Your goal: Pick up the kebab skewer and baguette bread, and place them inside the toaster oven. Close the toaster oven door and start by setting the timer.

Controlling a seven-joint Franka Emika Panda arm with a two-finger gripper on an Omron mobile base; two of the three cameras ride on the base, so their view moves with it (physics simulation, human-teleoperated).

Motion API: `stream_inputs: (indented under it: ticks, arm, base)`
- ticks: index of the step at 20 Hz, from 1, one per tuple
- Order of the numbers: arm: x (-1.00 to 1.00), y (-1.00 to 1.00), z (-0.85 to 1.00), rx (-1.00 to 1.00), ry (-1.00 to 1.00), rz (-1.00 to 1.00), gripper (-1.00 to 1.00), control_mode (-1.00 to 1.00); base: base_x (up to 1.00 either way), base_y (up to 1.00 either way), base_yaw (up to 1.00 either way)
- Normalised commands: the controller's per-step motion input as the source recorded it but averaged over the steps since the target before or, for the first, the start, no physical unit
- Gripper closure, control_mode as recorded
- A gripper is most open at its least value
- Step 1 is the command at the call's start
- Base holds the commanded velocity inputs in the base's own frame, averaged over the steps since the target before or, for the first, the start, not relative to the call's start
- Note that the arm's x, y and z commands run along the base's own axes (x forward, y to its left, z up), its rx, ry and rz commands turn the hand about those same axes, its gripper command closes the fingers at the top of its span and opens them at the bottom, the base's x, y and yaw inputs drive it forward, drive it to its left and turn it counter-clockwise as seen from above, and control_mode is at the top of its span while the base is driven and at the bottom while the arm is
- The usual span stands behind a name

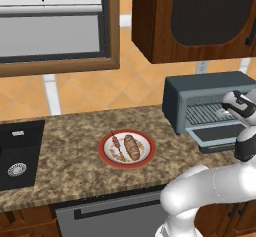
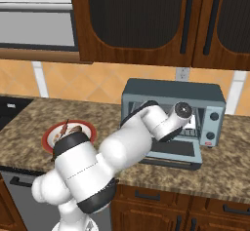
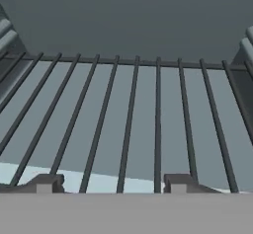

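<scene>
The kebab skewer (image 1: 116,142) and the golden-brown baguette bread (image 1: 132,147) lie side by side on a red-rimmed plate (image 1: 107,157) in the middle of the counter. The blue-grey toaster oven (image 1: 200,87) stands at the right, and its door (image 1: 218,133) is dropped open. My arm reaches into the oven's mouth. In the hand view my gripper (image 3: 112,183) is open, with nothing between its fingers, just above the wire rack (image 3: 133,119). From the right base view the skewer (image 2: 65,127) peeks out behind my arm, and the oven (image 2: 171,91) shows its dials at the right.
A black sink (image 1: 20,153) is set into the counter at the far left. Dark wooden cabinets (image 1: 190,16) hang low over the oven. The plate (image 2: 49,137) sits well left of the oven, with bare granite (image 1: 75,131) between it and the sink.
</scene>
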Motion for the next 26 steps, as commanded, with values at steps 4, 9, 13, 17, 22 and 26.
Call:
stream_inputs:
  ticks: [4,9,13,17,22,26]
  arm:
    - [-1.00,0.00,-0.95,0.02,0.10,0.00,-1.00,-1.00]
    - [-1.00,0.00,-0.87,0.01,0.11,0.00,-1.00,-1.00]
    - [-1.00,0.00,-0.82,0.00,0.12,0.00,-1.00,-1.00]
    - [-0.99,0.00,-0.75,0.00,0.11,0.00,-1.00,-1.00]
    - [-0.66,-0.03,0.09,0.02,-0.04,-0.01,-1.00,-1.00]
    - [-0.36,0.05,0.91,0.00,0.03,-0.11,-1.00,-1.00]
  base:
    - [0.00,0.00,0.00]
    - [0.00,0.00,0.00]
    - [0.00,0.00,0.00]
    - [0.00,0.00,0.00]
    - [0.00,0.00,0.00]
    - [0.00,0.00,0.00]
